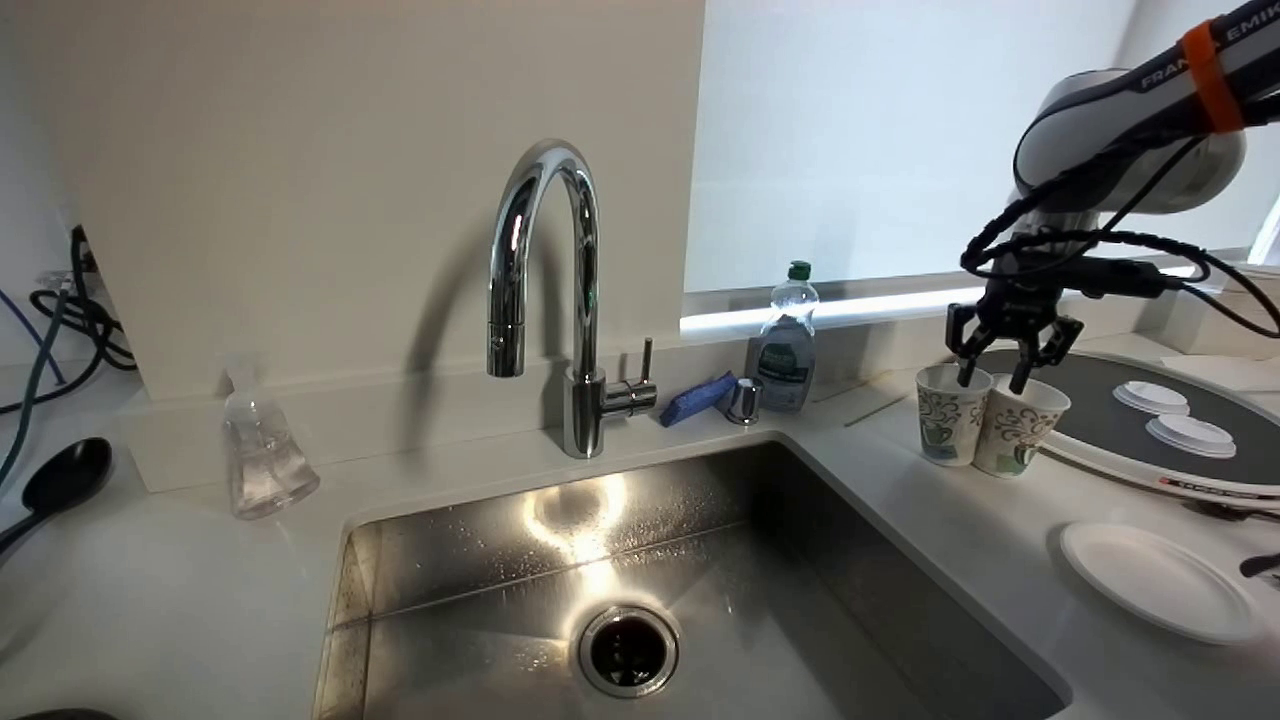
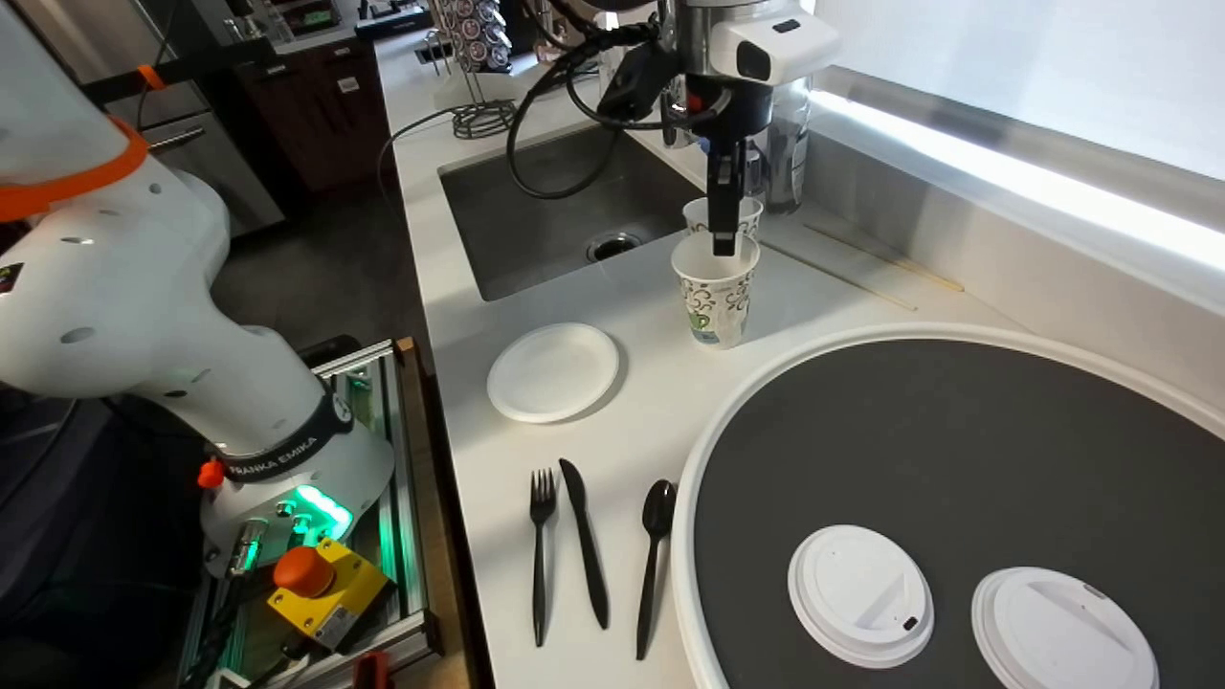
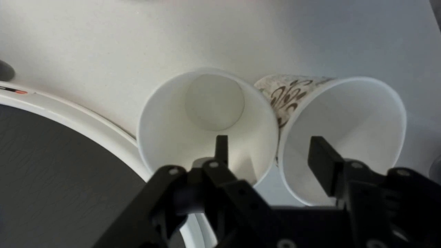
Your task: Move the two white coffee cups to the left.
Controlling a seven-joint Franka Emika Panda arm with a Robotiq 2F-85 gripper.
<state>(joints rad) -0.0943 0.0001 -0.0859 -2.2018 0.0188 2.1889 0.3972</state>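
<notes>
Hand: foremost, fingers spread, visibly pinching nothing.
White cup by the sink: on the bench, one finger in or over its mouth.
Second cup: close beside, apparently touching, other finger likewise.
Cup walls: probably light paper, easily crushed or tipped; best pinched gently through both adjoining walls near the rims.
Arm: extended over the bench, hand pointing down.

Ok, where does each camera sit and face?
In an exterior view: before the sink, facing the faucet; arm, fingers at right.
In an exterior view: high behind the round board, facing along the counter; arm, base, fingers show.
Wrist view: on the arm's end, facing down into both cups; fingers at bottom.
Both exterior views share sink, cups, plate.
</notes>
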